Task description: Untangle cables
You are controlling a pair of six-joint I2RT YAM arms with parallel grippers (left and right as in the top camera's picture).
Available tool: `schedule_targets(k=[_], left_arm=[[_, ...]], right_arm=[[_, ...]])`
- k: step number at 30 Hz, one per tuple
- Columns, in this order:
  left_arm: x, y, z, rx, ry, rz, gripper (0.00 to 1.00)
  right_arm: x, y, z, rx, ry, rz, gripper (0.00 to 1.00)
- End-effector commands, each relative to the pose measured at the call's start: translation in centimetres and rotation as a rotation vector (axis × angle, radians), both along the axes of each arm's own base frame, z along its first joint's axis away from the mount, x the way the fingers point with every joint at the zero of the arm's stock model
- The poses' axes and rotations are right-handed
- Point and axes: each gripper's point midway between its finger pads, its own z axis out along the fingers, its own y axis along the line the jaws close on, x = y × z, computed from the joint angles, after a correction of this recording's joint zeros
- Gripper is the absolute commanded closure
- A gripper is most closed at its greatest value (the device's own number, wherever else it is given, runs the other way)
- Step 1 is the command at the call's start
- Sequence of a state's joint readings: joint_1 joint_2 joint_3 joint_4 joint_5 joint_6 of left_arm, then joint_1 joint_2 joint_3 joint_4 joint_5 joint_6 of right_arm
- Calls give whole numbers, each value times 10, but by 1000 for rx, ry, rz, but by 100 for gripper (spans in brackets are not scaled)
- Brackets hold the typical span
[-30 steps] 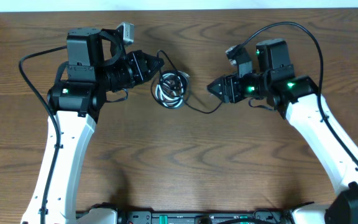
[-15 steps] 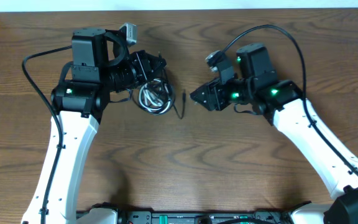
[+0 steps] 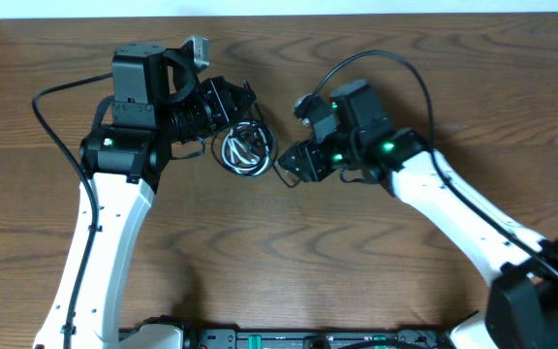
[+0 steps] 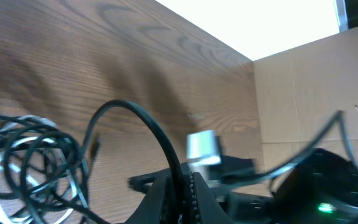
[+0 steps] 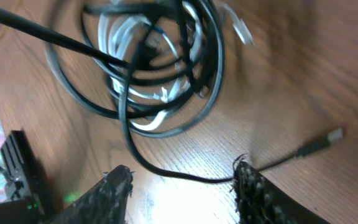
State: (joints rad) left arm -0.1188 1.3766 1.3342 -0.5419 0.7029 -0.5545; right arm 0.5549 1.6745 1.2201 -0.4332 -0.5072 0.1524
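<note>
On the near side of the coil of cables (image 3: 245, 150), the brown wooden desk (image 3: 308, 262) lies between the two white arms. Just to the coil's right, the right tool (image 3: 287, 165) points at it with its jaws released and standing apart. In the right wrist view its two dark fingers (image 5: 118, 186) straddle a thin loose black cord (image 5: 166, 174), which hangs above the desk and is not gripped. That cord leads out of the coil, bends between the fingers and ends in a small plug (image 5: 319, 144) hanging above the wood apart from the coil. The coil itself hangs above the desk between the two tools, a small round bundle of black loops wound over a white cord (image 5: 135, 31). At the coil's far left edge, the left tool (image 3: 243, 99) is clenched on a black strand (image 4: 135, 118), which arches up out of the bundle and comes down into the closed jaws. Beyond the coil in the left wrist view, brown cardboard (image 4: 303, 93) stands past the desk's edge.
</note>
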Motion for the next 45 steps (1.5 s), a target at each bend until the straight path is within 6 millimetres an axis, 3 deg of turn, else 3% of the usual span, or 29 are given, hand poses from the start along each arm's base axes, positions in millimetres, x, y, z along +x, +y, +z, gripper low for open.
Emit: schedule_targets(k=[1,12,18,22,29,34,36,40,45], left_arm=[[2,0,10,-8,-22,4,92],[5,5,8,17,-25,37,93],[5,5,8,15,-25,34,93],[5,4,8,12,-24,31,93],[4,4,7,13,-21,31,93],[4,4,7,13,-21,31,93],[4,4,7,13,-20,31,92],[4,4,6,14,-15,31,92],[2,14,-8,72,29,72,92]], right_arm=[[-7,14,-10,-2,12,37,52],[-6,24,-5,35,12,32,52],[5,21,-24,-41,-19,-21,56],[15,30,-38,-34,-24,-37,65],[18,39,-36,6,-32,-30,71],[21,39,-34,12,-44,-34,94],[24,36,-31,18,-48,-47,99],[34,21,-19,37,-36,-99,99],[33,-11,6,43,2,-162,99]])
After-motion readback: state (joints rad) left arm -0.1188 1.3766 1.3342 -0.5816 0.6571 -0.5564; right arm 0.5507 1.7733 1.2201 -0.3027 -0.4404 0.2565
